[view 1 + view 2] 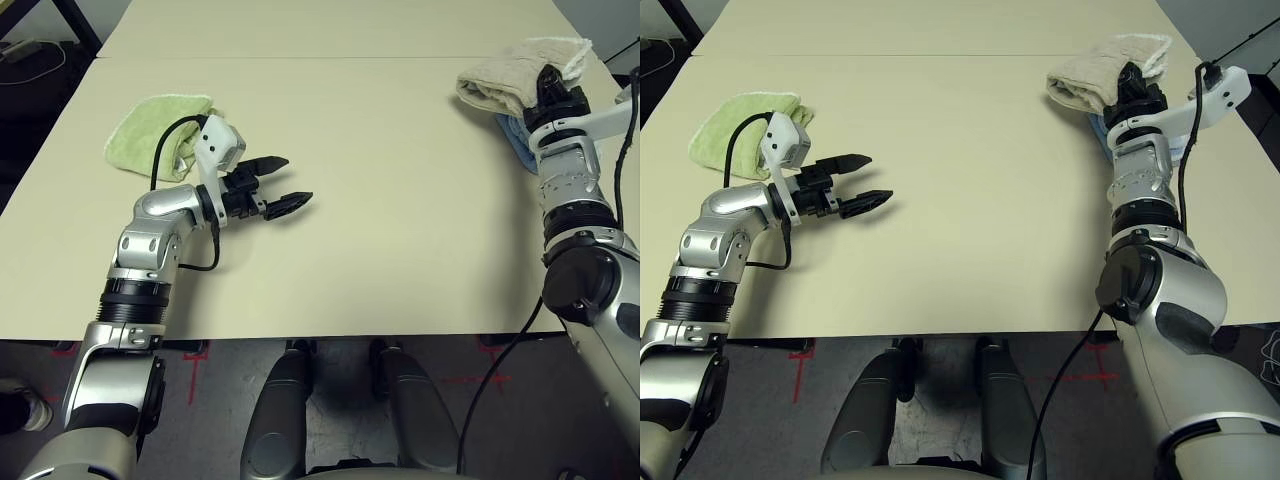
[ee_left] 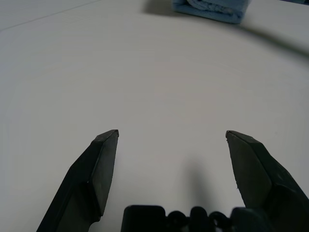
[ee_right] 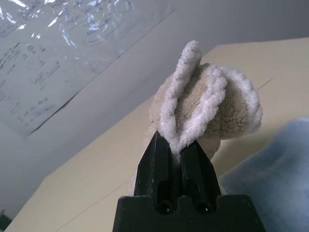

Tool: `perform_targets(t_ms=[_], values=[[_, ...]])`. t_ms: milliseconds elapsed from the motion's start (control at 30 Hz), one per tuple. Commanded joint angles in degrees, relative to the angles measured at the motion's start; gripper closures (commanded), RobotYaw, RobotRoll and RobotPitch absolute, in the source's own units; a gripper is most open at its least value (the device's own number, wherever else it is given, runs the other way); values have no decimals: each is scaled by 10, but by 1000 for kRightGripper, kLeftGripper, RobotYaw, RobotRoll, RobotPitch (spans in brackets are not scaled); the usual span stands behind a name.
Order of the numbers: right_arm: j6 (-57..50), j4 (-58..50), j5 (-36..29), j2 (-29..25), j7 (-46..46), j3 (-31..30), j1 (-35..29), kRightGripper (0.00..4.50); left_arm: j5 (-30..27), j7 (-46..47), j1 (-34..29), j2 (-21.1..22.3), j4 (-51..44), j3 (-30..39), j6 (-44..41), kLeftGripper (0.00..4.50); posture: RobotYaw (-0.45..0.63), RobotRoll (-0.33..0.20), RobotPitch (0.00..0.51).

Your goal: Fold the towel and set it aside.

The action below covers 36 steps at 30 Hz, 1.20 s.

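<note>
The beige towel (image 1: 510,75) is held up, bunched and folded, over the table's far right, partly over a light blue folded towel (image 1: 518,140). My right gripper (image 3: 175,144) is shut on the beige towel's white-stitched edge (image 3: 190,104), which rises between the black fingers; in the head view that gripper (image 1: 552,88) sits at the towel's near right side. My left gripper (image 1: 285,183) hovers open over bare table left of centre, nothing between its fingertips (image 2: 108,140).
A light green folded towel (image 1: 155,135) lies at the left, just behind my left wrist. A seam (image 1: 330,57) crosses the table at the far side. The wide middle of the tabletop (image 1: 390,200) is bare. The blue towel (image 2: 212,8) shows far ahead of the left gripper.
</note>
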State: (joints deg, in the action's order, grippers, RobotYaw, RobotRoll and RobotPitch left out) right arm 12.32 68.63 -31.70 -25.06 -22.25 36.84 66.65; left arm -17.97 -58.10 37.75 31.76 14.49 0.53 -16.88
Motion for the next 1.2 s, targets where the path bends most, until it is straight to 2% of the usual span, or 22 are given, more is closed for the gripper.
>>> perform_targets(t_ms=[33,233,533,900,1200], values=[[20,15,0,-21,23,12,-2,4493,-2,-1,-2,0,5,2,-3,0,-25,0,212],[24,22,6,-36,40,11,-18,4493,-1,-4,-1,-1,5,1,-4,0,-32,0,215],[18,21,14,-24,70,1,-43,4493,-1,-6,4,-5,0,-4,-9,0,-30,0,213],[18,-13,19,-31,79,-4,-107,4493,1,-8,2,-3,-2,-2,-8,0,-33,0,206],[-15,-49,26,-47,76,-15,-142,1308,1,-10,2,-4,0,-5,-10,0,-43,0,206]])
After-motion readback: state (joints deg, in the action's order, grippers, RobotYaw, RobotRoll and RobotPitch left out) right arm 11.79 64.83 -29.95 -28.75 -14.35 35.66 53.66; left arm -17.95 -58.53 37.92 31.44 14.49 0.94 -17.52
